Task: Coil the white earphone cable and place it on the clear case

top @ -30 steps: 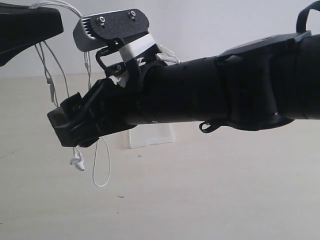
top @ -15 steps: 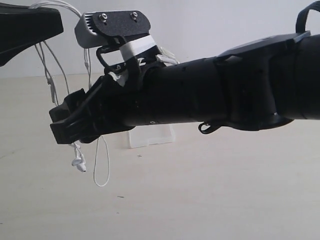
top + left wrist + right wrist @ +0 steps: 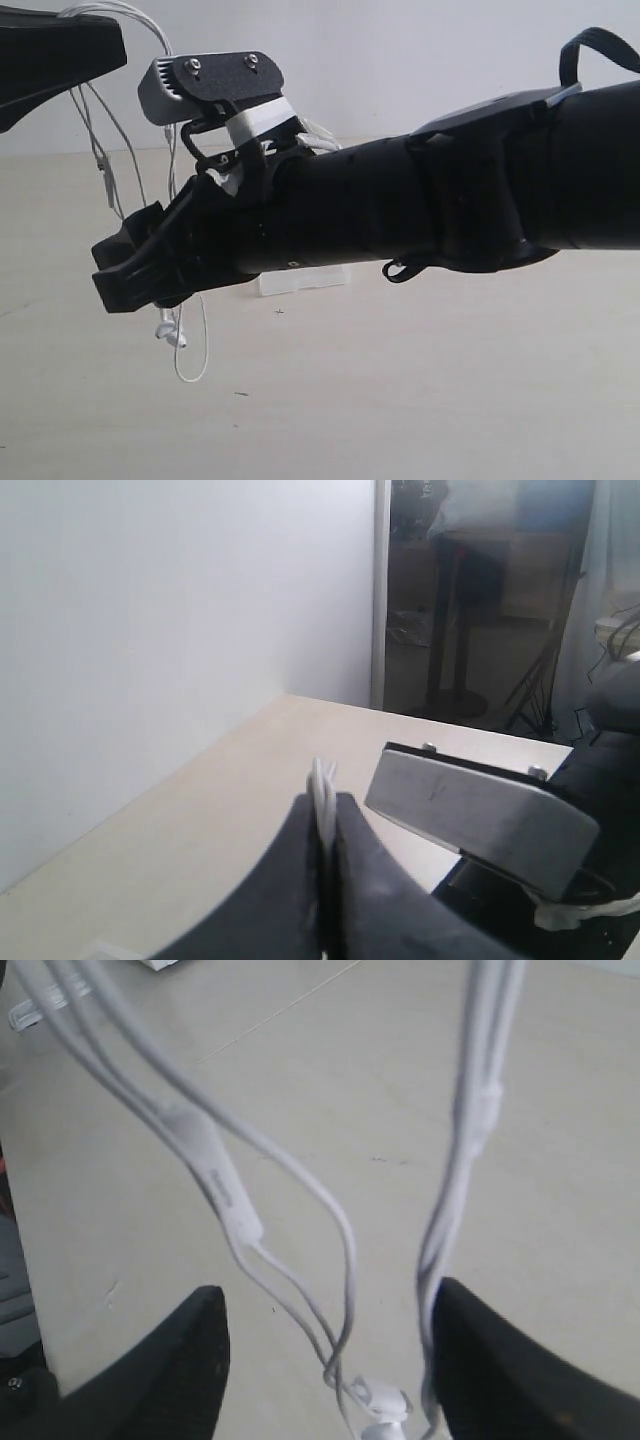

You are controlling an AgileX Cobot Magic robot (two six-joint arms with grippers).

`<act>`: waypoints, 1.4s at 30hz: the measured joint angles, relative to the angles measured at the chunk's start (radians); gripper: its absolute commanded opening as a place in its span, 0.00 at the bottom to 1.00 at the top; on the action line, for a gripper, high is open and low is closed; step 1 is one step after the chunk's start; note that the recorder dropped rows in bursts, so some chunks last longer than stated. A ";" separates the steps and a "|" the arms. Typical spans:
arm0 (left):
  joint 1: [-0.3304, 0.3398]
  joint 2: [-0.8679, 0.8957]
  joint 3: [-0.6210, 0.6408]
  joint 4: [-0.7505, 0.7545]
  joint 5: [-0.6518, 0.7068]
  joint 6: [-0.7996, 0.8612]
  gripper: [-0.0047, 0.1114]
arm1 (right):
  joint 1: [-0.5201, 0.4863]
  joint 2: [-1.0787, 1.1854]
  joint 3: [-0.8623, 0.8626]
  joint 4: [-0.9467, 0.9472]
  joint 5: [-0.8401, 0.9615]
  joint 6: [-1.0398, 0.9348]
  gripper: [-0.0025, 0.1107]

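The white earphone cable hangs in several loops from my left gripper, which is shut on it high at the left. In the left wrist view the strands are pinched between the black fingers. My right gripper reaches across from the right and stands open around the hanging strands. In the right wrist view the inline remote and the earbuds hang between its jaws, and one strand runs close along a finger. The clear case sits on the table, mostly hidden behind the right arm.
The pale table stretches below both arms, with a white wall behind. The bulky right forearm crosses the middle of the exterior view. The right wrist camera housing sits close beside my left fingers.
My right gripper has dropped slightly and its jaws have narrowed around the hanging strands. The earbuds and lowest loop have shifted a little. The left gripper has held still.
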 measured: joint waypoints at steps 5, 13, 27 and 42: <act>0.000 0.000 0.000 0.000 0.000 0.000 0.04 | 0.000 0.000 0.000 0.000 0.005 0.007 0.46; 0.000 0.000 0.000 0.000 0.000 0.000 0.04 | 0.000 0.000 0.000 0.000 0.028 0.007 0.42; 0.000 0.000 0.000 0.000 0.000 -0.002 0.04 | 0.000 0.000 0.000 0.000 0.029 0.007 0.39; 0.000 0.000 0.000 0.000 -0.001 -0.006 0.04 | 0.000 0.006 -0.027 0.000 0.069 0.009 0.25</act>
